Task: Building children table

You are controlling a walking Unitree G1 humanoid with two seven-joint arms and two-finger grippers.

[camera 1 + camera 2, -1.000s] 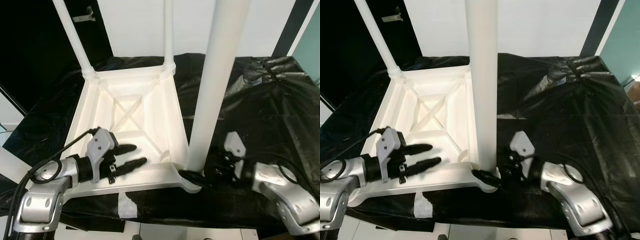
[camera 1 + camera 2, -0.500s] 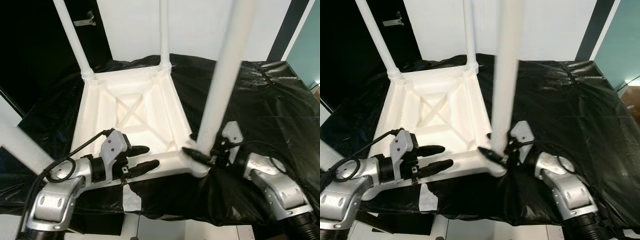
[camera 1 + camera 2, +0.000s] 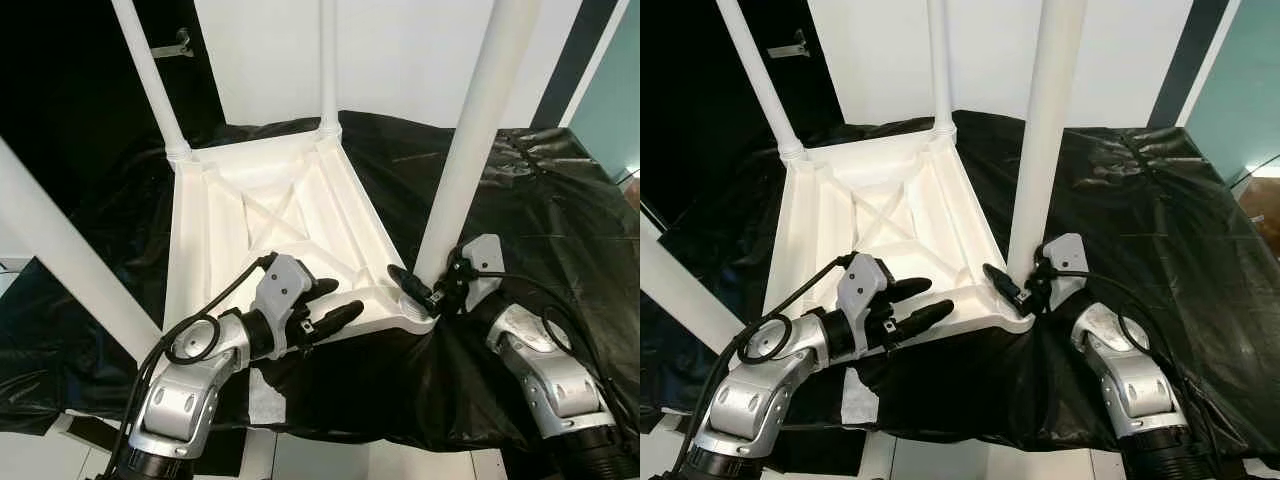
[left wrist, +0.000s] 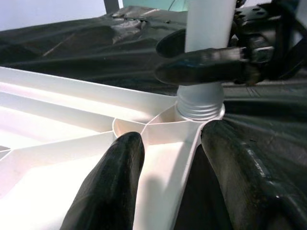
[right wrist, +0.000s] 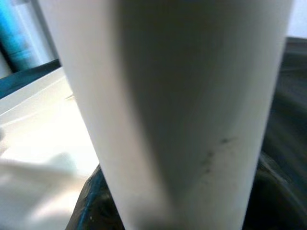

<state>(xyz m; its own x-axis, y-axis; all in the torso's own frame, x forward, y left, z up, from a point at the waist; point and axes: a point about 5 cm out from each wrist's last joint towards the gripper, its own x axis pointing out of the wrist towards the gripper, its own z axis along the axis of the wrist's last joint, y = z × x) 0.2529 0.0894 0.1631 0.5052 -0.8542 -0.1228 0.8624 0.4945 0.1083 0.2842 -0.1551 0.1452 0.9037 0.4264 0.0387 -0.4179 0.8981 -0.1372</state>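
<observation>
The white children's table (image 3: 270, 215) lies upside down on a black sheet, with its white legs standing up. My left gripper (image 3: 342, 298) straddles the near rim (image 4: 168, 167). One of its fingers (image 4: 110, 187) rests inside the underside and the other lies outside over the sheet, so it is open around the rim. My right gripper (image 3: 428, 295) is shut around the base of the near right leg (image 3: 475, 140), right above its threaded socket (image 4: 201, 103). That leg (image 5: 182, 96) is very close in the right wrist view.
The black sheet (image 3: 540, 200) covers the work surface and hangs over its near edge. A patch of white tape (image 3: 265, 390) sits below my left gripper. The near left leg (image 3: 70, 250) slants across the left side, and two far legs (image 3: 150, 80) stand at the back.
The table has shifted, bringing the near left leg further into view. My right gripper keeps its hold, and the table has turned slightly with it.
</observation>
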